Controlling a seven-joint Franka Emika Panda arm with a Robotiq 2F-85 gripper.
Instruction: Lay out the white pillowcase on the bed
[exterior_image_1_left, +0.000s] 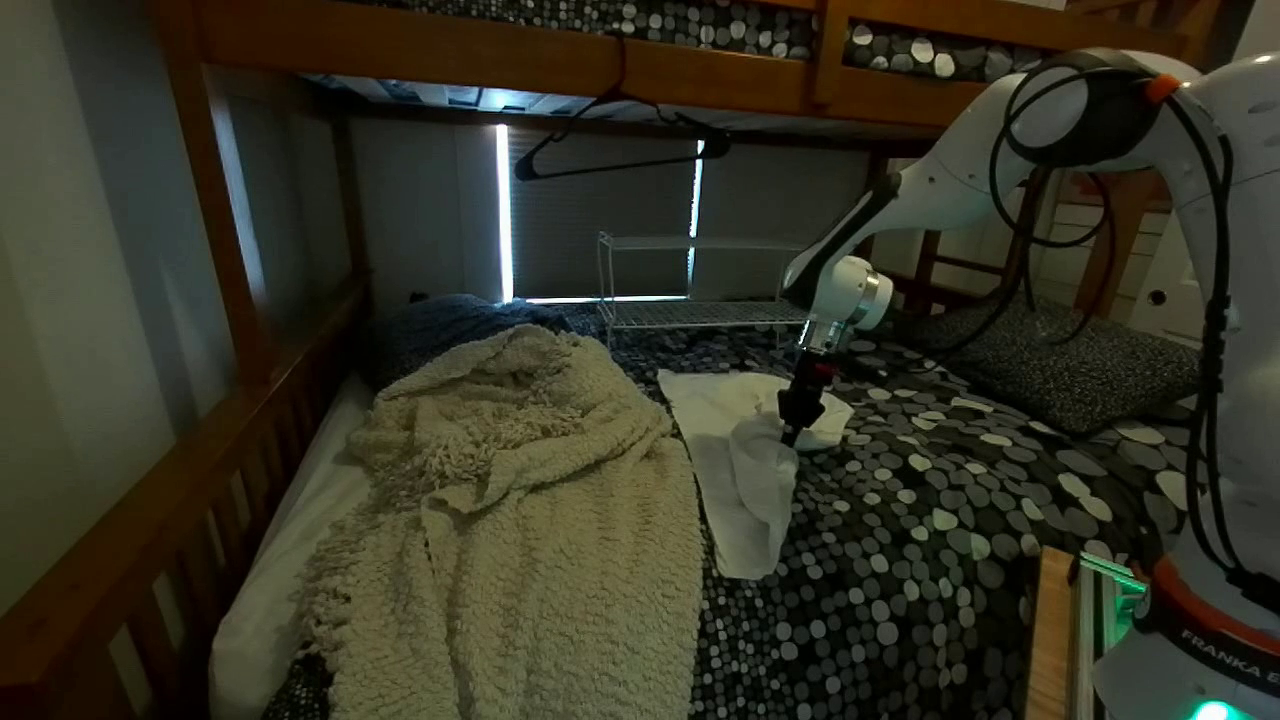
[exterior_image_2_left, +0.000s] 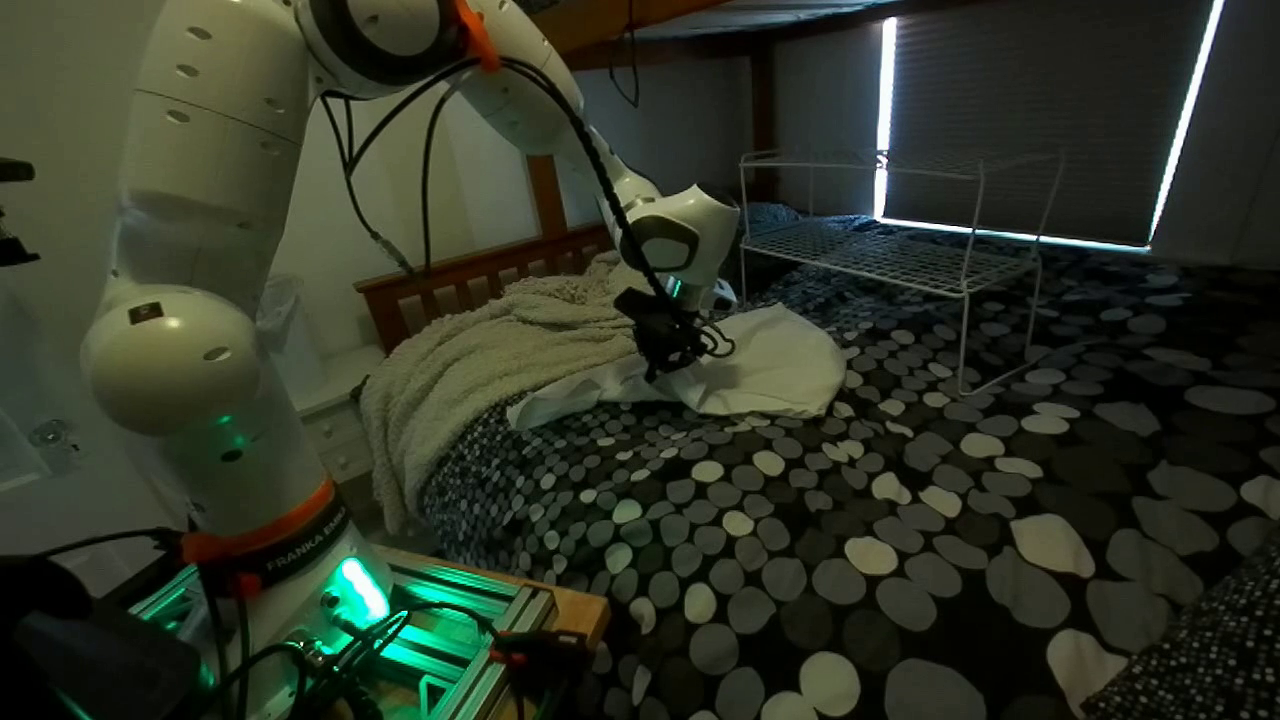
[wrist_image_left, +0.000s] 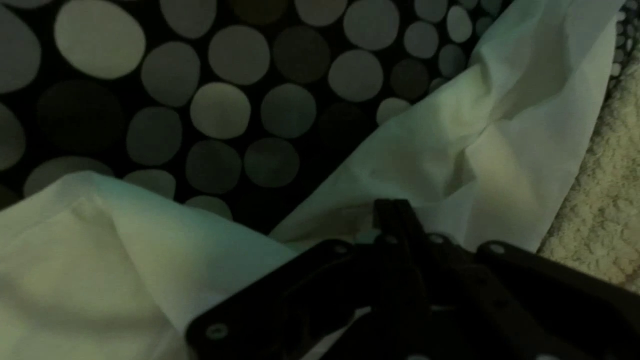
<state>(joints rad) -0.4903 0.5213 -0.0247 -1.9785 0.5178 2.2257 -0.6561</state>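
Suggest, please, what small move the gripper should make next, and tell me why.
I would probably ease the gripper away from the cream blanket, if it has cloth pinched, which I cannot tell: its jaws look shut at the white pillowcase, whose creased edge dips inward there, baring the bed.

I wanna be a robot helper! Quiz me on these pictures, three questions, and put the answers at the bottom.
1. True or false: the pillowcase below the hand has creases.
2. What hangs from the upper bunk? A) a towel; B) a hanger; C) a lamp.
3. Fill the gap: the rack standing on the bed is ... in colour.

Key: 1. true; 2. B; 3. white.
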